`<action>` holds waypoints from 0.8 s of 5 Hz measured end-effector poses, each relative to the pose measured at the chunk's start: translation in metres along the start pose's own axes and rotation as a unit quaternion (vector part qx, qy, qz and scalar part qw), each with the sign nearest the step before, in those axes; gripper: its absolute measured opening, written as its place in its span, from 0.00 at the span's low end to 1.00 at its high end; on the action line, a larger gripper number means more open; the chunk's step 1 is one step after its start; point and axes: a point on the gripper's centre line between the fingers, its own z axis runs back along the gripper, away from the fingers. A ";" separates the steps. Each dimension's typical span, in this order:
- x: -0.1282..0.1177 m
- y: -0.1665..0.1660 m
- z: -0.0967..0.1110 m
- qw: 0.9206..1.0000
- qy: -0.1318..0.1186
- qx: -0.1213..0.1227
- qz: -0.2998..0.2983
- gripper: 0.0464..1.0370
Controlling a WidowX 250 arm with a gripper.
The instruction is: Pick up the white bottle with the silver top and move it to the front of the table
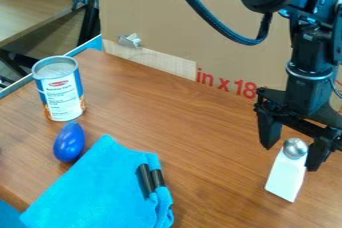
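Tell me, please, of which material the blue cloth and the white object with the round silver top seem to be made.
The blue cloth looks like soft woven fabric, matte, with folds and a fine texture. The white object seems smooth, perhaps plastic; its round top shines like metal, though it could be coated plastic.

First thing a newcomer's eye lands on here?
Probably the bright turquoise folded cloth at lower left, two short black cylindrical pieces on its right side. Next, the glossy blue egg-shaped object by its upper left edge. Then, at right, the black two-finger gripper, jaws open on either side of a tapered white object with a round silver top.
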 end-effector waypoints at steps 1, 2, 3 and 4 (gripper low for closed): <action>0.000 -0.003 -0.010 1.000 0.008 0.001 0.004 0.96; 0.003 -0.007 -0.016 1.000 0.004 0.009 0.008 0.92; 0.005 0.000 -0.021 0.999 0.009 0.032 0.036 0.65; 0.003 -0.008 -0.022 0.999 0.001 0.029 0.042 0.59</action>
